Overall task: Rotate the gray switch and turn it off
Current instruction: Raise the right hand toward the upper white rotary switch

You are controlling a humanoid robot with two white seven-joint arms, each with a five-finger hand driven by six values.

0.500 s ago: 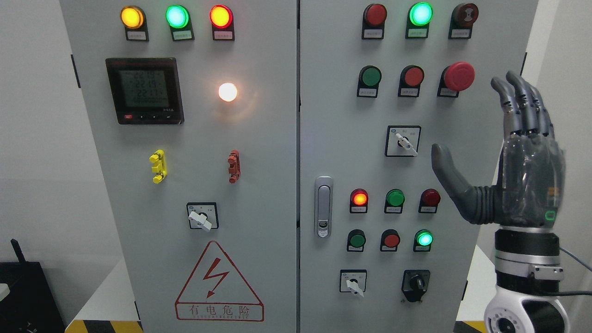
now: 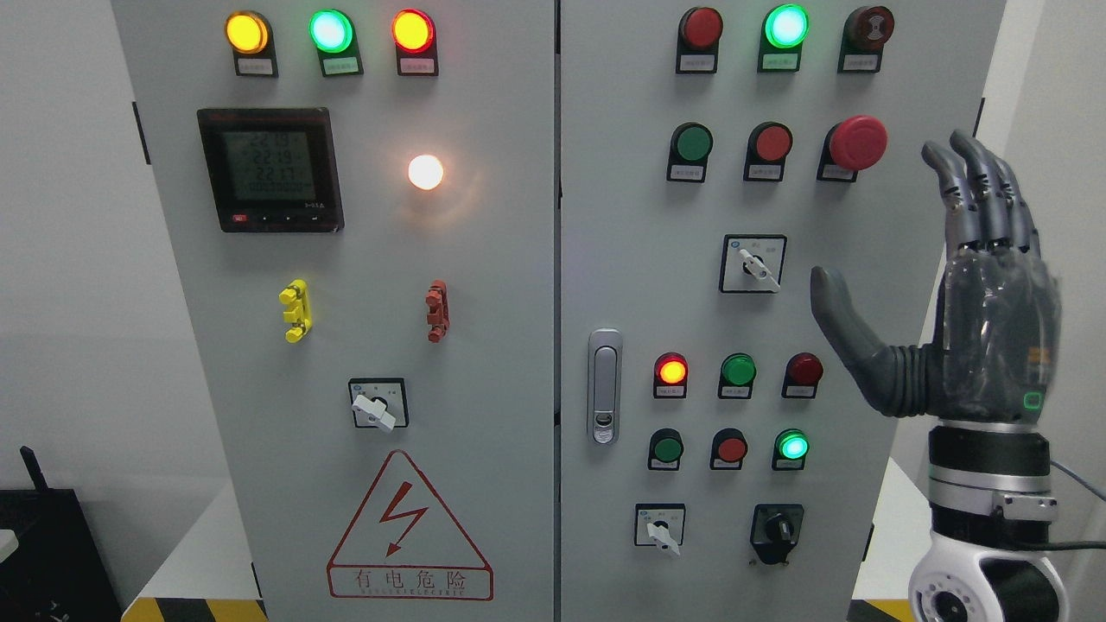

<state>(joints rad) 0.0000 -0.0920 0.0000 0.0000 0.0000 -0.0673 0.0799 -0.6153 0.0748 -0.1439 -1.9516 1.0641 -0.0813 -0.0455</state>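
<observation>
**Gray switch left of the open right hand**

Gray switch [image 2: 752,266]: a pale lever on a square black-framed plate, mounted mid-height on the right cabinet door [image 2: 622,216]. The lever's long axis runs diagonally, from upper left to lower right, with the low end pointing toward the hand.

Right hand [image 2: 976,320]: raised at the door's right edge, fingers [image 2: 981,186] extended upward and close together, thumb [image 2: 834,302] spread out to the left. It holds nothing. The thumb tip is near the switch plate, slightly lower, and not touching it. The left hand does not show, so the right hand is judged the working one.

Required motion, by estimate: travel left and slightly up, then close thumb and fingers across the lever.

Surroundings:
- Red mushroom button [image 2: 857,141] sits above and between switch and fingertips, so a high approach risks striking it.
- A row of three lamps [image 2: 738,370] lies below the switch.
- Similar pale selectors [image 2: 661,527] [image 2: 376,406] and a black rotary knob [image 2: 775,527] are well apart.

No object blocks the direct path.
</observation>
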